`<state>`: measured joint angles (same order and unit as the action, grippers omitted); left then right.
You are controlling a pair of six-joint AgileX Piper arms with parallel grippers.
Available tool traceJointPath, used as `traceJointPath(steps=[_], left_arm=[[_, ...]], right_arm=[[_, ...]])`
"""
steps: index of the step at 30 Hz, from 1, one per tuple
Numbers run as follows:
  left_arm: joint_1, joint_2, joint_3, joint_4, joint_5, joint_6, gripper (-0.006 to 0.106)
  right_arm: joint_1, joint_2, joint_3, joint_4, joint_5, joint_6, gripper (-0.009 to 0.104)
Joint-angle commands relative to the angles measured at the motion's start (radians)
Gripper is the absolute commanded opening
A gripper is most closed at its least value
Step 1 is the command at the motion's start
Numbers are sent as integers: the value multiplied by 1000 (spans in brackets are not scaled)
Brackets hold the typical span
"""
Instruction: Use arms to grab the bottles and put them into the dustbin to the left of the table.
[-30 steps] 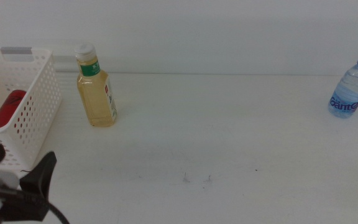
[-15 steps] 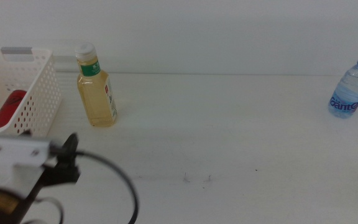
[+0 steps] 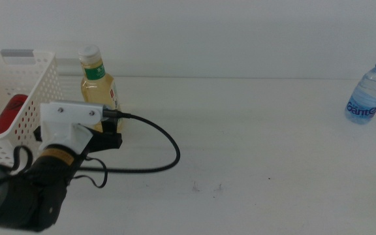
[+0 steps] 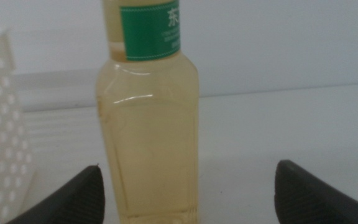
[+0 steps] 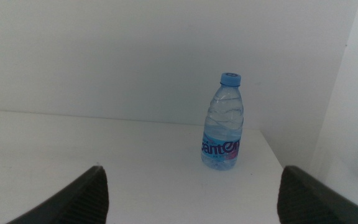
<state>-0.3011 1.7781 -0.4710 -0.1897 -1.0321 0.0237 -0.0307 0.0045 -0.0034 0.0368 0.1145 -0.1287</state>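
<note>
The clear bottle of yellow liquid with a white cap stands upright near the dustbin, a white perforated basket at the table's left. A red can lies inside the dustbin. My left gripper is open right in front of the yellow bottle; in the left wrist view the bottle stands between the spread jaws, nearer one of them, not touched. The blue-capped water bottle stands at the far right. It also shows in the right wrist view, well ahead of my open right gripper.
The white table has a few small dark specks near its front middle. The left arm's black cable loops over the table right of the gripper. A white wall runs behind the table.
My left arm has swung up from the bottom left corner toward the yellow bottle, bringing its open jaws close in front of it. The bottles have not moved.
</note>
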Motion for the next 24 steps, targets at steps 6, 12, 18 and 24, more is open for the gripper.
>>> traceJointPath(steps=[6, 12, 18, 24], left_arm=[[76, 85, -92, 103, 26, -43, 94], [103, 163, -179, 122, 28, -51, 94], [124, 259, -268, 140, 30, -51, 94], [124, 366, -385, 138, 30, -51, 94]], right_arm=[[-7, -5, 3, -8, -7, -3, 91], [-7, -5, 3, -8, -7, -3, 91], [-7, -5, 3, -8, -7, -3, 91], [-7, -5, 3, -8, -7, -3, 91]])
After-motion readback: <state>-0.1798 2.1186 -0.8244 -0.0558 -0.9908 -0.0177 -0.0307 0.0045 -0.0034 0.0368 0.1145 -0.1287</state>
